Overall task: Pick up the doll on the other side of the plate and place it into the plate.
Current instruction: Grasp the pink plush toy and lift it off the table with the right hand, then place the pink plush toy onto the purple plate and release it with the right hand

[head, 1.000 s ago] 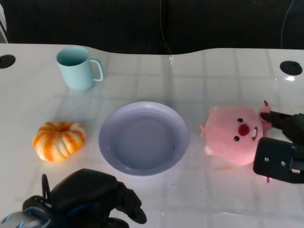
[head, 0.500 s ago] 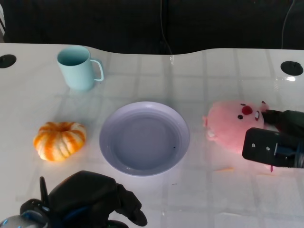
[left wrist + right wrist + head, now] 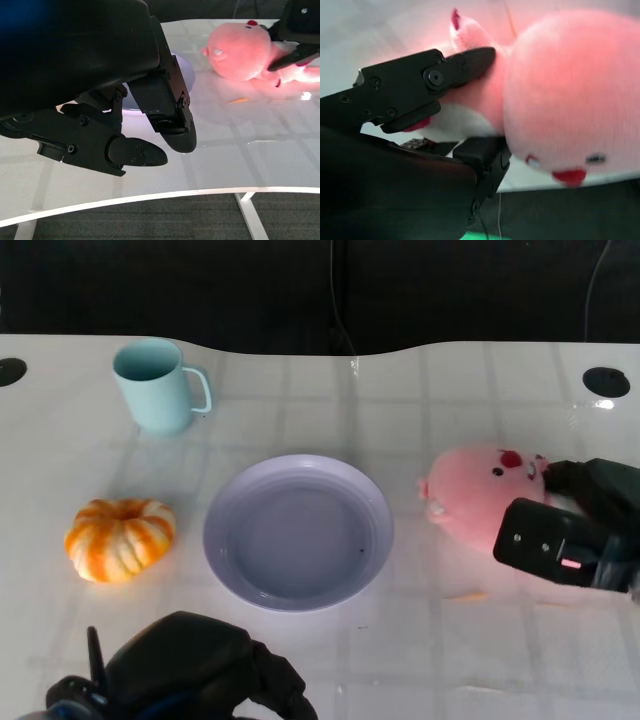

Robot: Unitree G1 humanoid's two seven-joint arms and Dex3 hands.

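Observation:
The pink doll [image 3: 478, 496] lies to the right of the lavender plate [image 3: 298, 532], its face turned up and toward the far side. My right hand [image 3: 572, 530] grips it from the right. In the right wrist view, black fingers [image 3: 437, 80] close over the doll [image 3: 570, 100] at its body, with another below it. My left hand [image 3: 205, 670] hangs at the near edge in front of the plate and holds nothing. Its fingers [image 3: 167, 122] are loosely bent and apart. The left wrist view shows the doll [image 3: 239, 47] with the right hand [image 3: 300, 30] on it.
A light blue cup [image 3: 155, 386] stands at the far left. An orange and white pumpkin [image 3: 118, 538] lies left of the plate. The table's far edge curves behind the plate, with a dark hole [image 3: 606, 381] at the far right.
The doll has tipped back, its face swinging from toward me to upward, and shifted slightly toward the far side. My right hand has closed in on it. The left hand stays put.

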